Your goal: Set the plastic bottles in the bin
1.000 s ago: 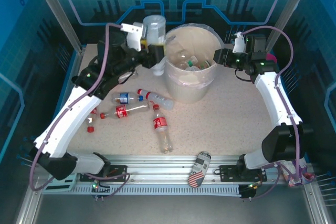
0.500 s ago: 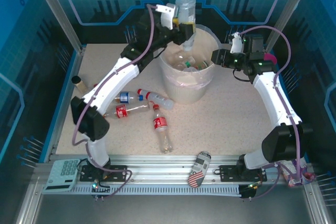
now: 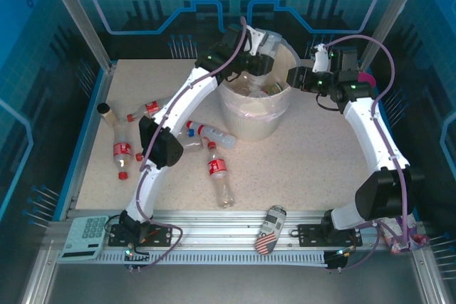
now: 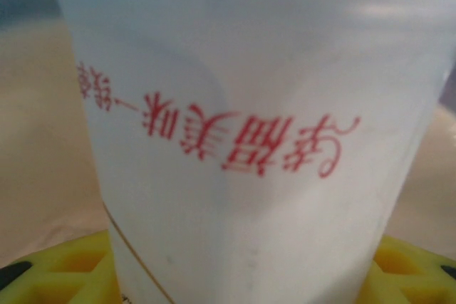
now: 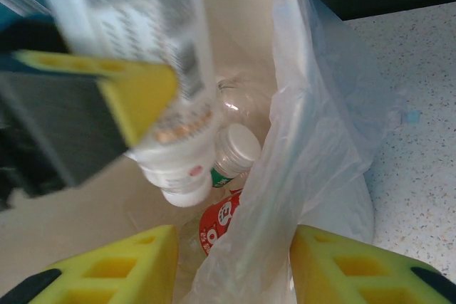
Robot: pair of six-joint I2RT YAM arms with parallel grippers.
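Over the bin (image 3: 249,115), the left gripper (image 3: 256,46) holds a white bottle (image 4: 242,140) tight between its 2 yellow fingers (image 4: 64,268), cap down. At the bin's right edge, the right gripper (image 5: 235,268) is open. Other bottles (image 3: 219,172) lie on the table (image 3: 320,169).

Blurred white bottle (image 4: 242,140), cropped edges
It ran off the top and bottom edges, out of focus; the yellow fingers (image 4: 64,268) were cut to corners; in the right wrist view the bag (image 5: 320,105) veiled a red-labelled bottle (image 5: 217,227) in the bin (image 5: 235,12).
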